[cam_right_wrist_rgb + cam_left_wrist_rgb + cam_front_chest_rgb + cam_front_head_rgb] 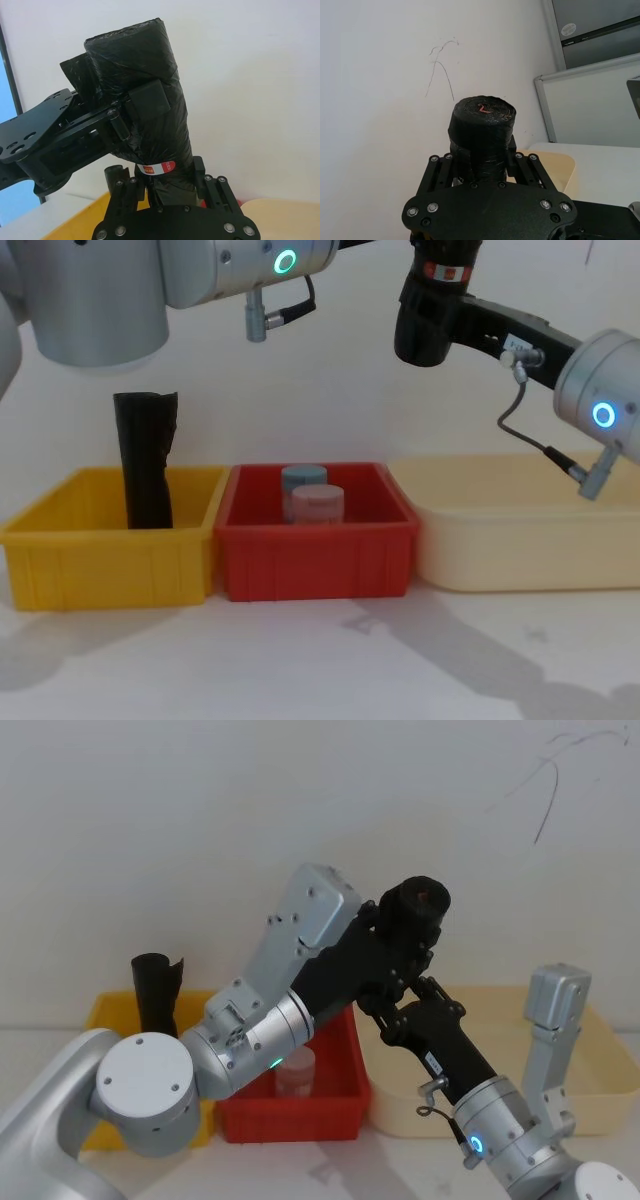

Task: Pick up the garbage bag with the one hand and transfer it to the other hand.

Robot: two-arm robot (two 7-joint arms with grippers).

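Note:
The garbage bag [420,900], a black roll with a red-and-white band [157,168] near its lower end, is held upright in the air above the bins. My left gripper [405,935], on the green-lit wrist, is shut on the roll's middle; its pad [150,100] presses into the plastic. My right gripper [167,180], on the blue-lit wrist, comes up from below. Its fingers [205,175] lie against both sides of the banded end. In the chest view the bag's lower end [430,330] hangs at the top centre. The left wrist view looks along the roll's end face [482,110].
Below stand a yellow bin [100,550] with another black roll [145,460] upright in it, a red bin [315,540] holding two small jars [315,500], and a cream tray [520,540] on the right. A white wall is close behind.

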